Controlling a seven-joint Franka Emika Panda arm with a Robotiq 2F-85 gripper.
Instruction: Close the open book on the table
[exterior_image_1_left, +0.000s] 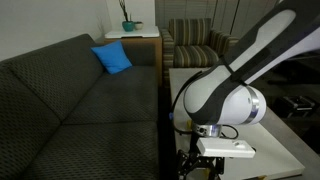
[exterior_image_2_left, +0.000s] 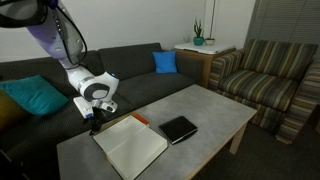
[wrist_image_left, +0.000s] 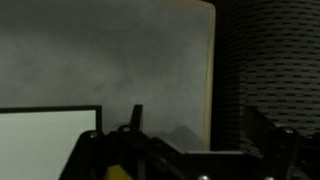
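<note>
The open book (exterior_image_2_left: 131, 148) lies flat on the near left part of the light grey table (exterior_image_2_left: 215, 108), with its plain white pages facing up. In the wrist view one white page (wrist_image_left: 45, 140) fills the lower left corner over the grey table top (wrist_image_left: 120, 60). My gripper (exterior_image_2_left: 93, 122) hangs low at the table's sofa-side edge, just beyond the book's far left corner. Its fingers (wrist_image_left: 195, 135) are spread apart with nothing between them. In an exterior view the arm (exterior_image_1_left: 215, 100) hides part of the book, and the gripper (exterior_image_1_left: 200, 162) is at the bottom.
A small black notebook (exterior_image_2_left: 179, 128) lies on the table right of the open book, and a short red-orange item (exterior_image_2_left: 140, 119) lies by the book's far edge. A dark sofa (exterior_image_2_left: 130, 70) with blue cushions runs behind the table. A striped armchair (exterior_image_2_left: 268, 75) stands at the right.
</note>
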